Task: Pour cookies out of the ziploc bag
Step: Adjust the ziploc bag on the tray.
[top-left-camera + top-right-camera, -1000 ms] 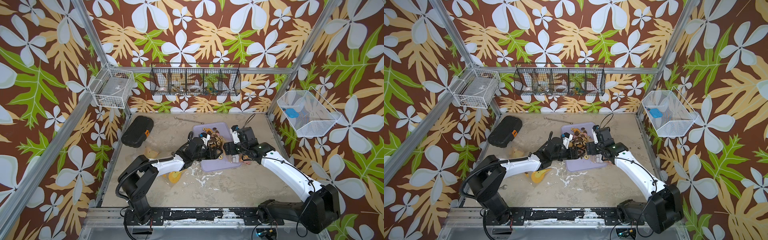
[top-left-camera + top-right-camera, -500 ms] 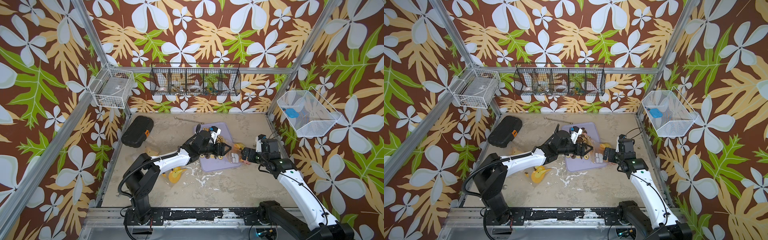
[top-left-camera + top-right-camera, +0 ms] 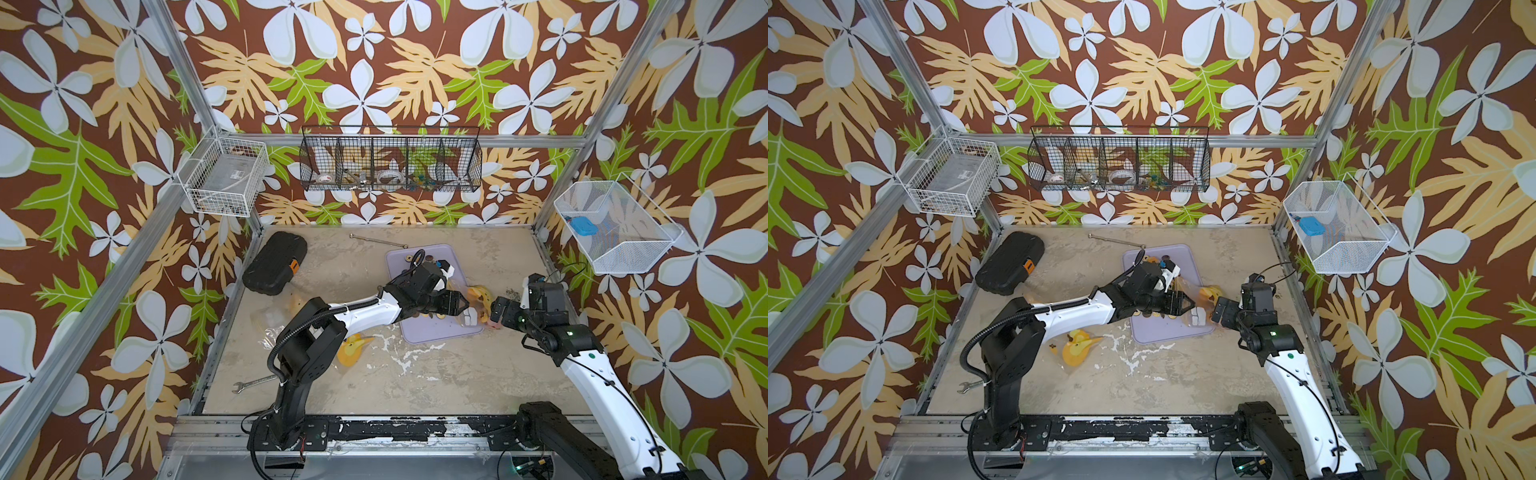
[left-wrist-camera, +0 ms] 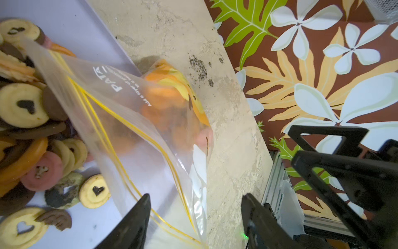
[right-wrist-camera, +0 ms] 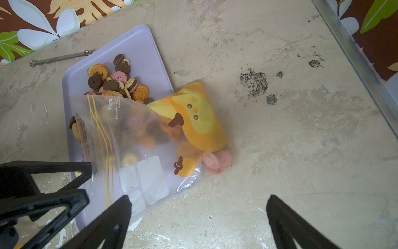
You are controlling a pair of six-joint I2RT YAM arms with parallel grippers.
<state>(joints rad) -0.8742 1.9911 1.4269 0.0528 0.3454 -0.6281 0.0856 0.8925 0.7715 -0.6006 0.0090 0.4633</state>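
Mid-pour, prob. at a re-grip. Bag point(image 5: 137, 138) lies slack, mouth end over the tray point(image 5: 140, 47), closed end off it on the worktop point(image 5: 280, 129). Big heap of cookies point(image 5: 112, 79) is already on the tray, beyond the bag's mouth. A fair no. are inside yet, bunched toward the closed end.

Left gripper point(image 4: 196, 196): jaws apart, bag's mouth-end corner btw them, film not pinched, so it holds nothing. Right gripper point(image 5: 199, 197): spread wide & empty, bag's closed end just ahead, nearer one finger.

Next, imo: a gripper has to pinch the closed end & lift it so the leftovers slide to the mouth. Mouth must stay over the tray & not fold shut. Thin film, easy to miss.
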